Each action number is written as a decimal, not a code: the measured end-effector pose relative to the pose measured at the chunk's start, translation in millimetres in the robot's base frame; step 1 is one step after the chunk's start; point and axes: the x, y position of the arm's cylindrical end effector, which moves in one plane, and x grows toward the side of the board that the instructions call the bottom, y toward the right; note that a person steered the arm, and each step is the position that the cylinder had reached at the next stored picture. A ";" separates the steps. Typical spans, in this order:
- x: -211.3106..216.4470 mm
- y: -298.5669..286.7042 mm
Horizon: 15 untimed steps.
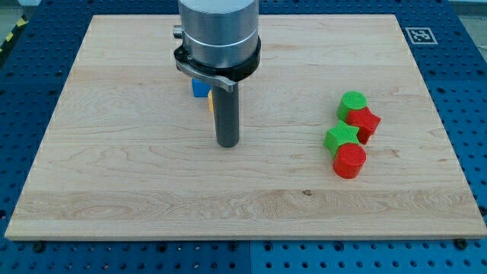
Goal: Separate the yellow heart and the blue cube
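The blue cube [200, 89] shows only as a small patch at the view's upper middle, mostly hidden behind the arm's grey body. A thin sliver of the yellow heart [211, 103] peeks out just right of and below it, touching or very near the cube. My tip [227, 143] rests on the wooden board, just below and slightly right of both blocks. How close the tip is to them cannot be told.
A cluster at the view's right holds a green cylinder [352, 103], a red star [364, 122], a green star [341, 138] and a red cylinder [350, 160], all touching. The board [114, 183] lies on a blue perforated table.
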 end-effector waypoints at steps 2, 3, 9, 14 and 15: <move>22.8 -12.0; 96.5 -79.5; -184.6 -275.7; -100.5 5.3; -100.5 7.4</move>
